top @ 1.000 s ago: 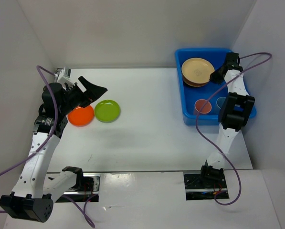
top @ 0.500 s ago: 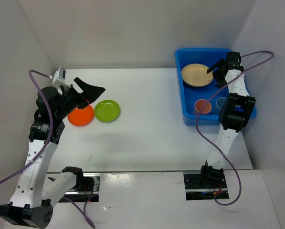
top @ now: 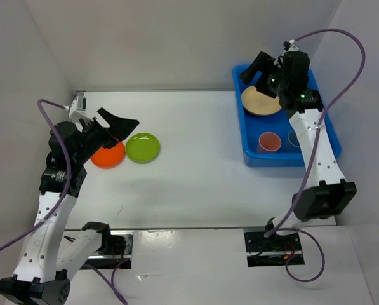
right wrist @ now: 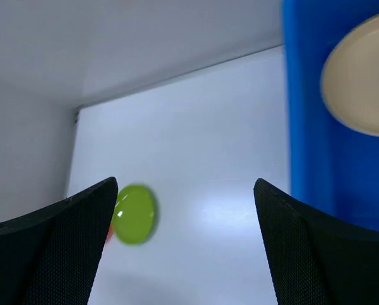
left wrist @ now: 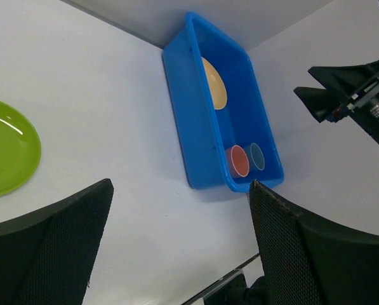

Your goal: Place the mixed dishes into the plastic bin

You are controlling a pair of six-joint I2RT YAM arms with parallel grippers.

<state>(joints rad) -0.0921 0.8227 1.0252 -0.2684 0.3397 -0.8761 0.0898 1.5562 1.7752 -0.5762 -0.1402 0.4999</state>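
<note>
- While empty, our right gripper gapes wide above the far end of the bright blue rectangular plastic bin.
- Our left gripper — wide open, empty — hovers well left of it.
- Inside we see a round beige plate; a lime green round plate lies well left.

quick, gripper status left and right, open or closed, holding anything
Left gripper: open, holding nothing.
Right gripper: open, holding nothing.

White table: orange plate, green plate, bin
</note>
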